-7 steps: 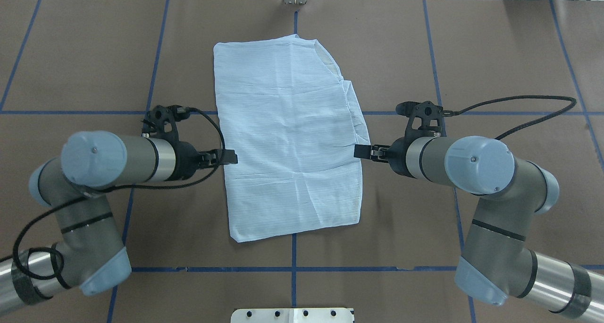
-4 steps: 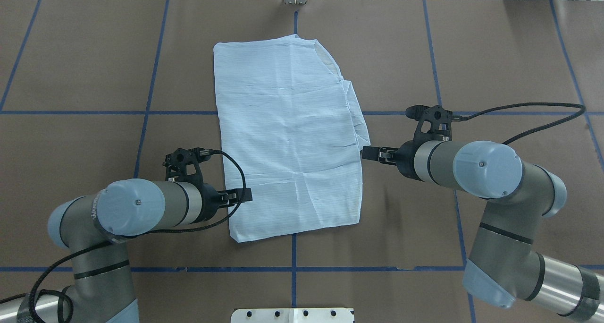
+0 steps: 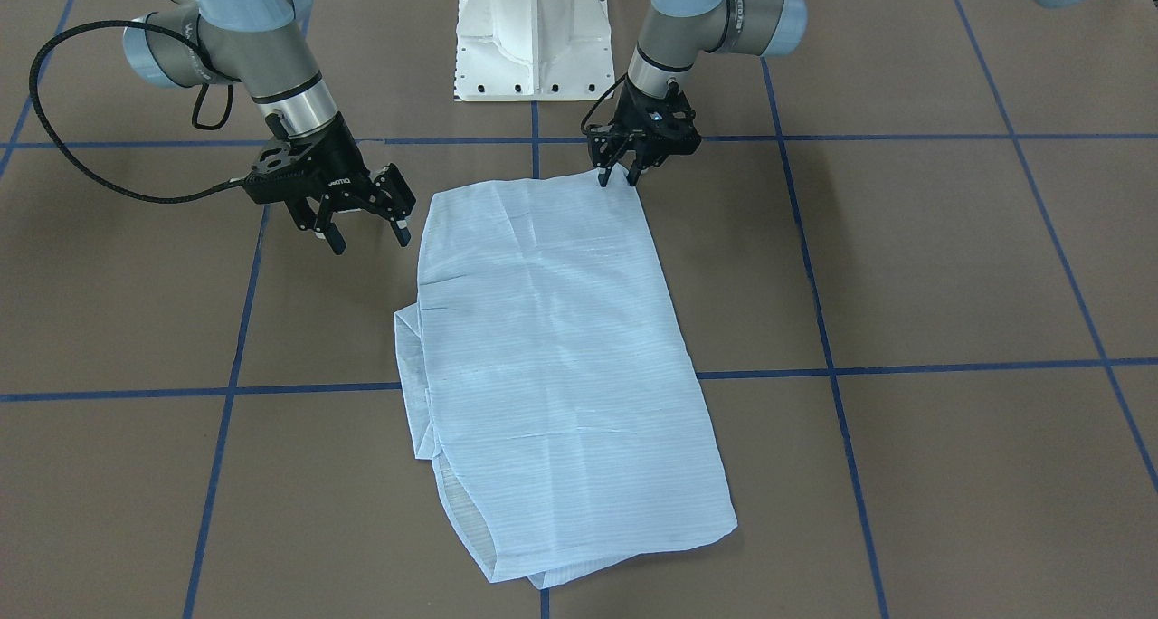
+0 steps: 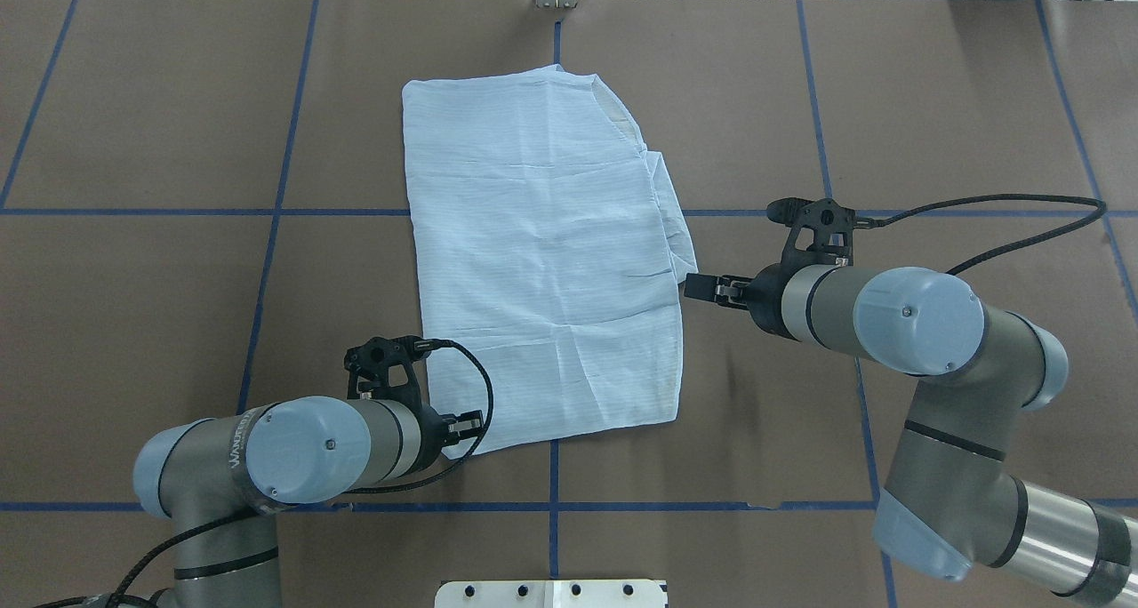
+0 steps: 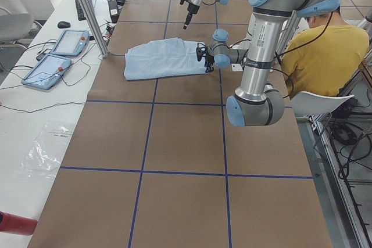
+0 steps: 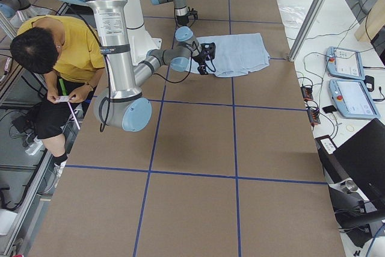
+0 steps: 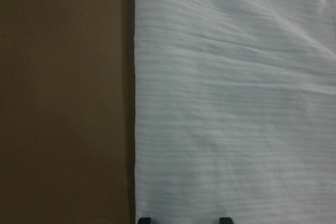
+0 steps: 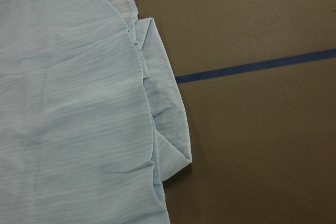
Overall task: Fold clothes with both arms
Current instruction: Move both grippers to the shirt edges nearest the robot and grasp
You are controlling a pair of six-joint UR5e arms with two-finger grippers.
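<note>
- Seen from overhead, the left gripper (image 4: 467, 426) has swept from the 9 o'clock edge of the shirt (image 4: 542, 261) down to its 7 o'clock corner. The right gripper (image 4: 698, 288) has backed slightly off the 3 o'clock edge.
- The shirt lies flat at the middle of the table (image 4: 933, 101); 12 o'clock is the side far from the robot.
- The left gripper's jaws stand parted over the corner cloth and pinch nothing. Whether the tips touch the cloth cannot be told.
- The right gripper's jaws are spread wide and empty, just beside the shirt.
- Progress, as a judgement: the shirt is already a rough rectangle with the sleeves tucked in, though one folded layer pokes out at 3 o'clock.
- What seems left is a last fold of the near hem toward 12 o'clock. Neither near corner is gripped, and the right gripper is not yet at the 5 o'clock corner.
</note>
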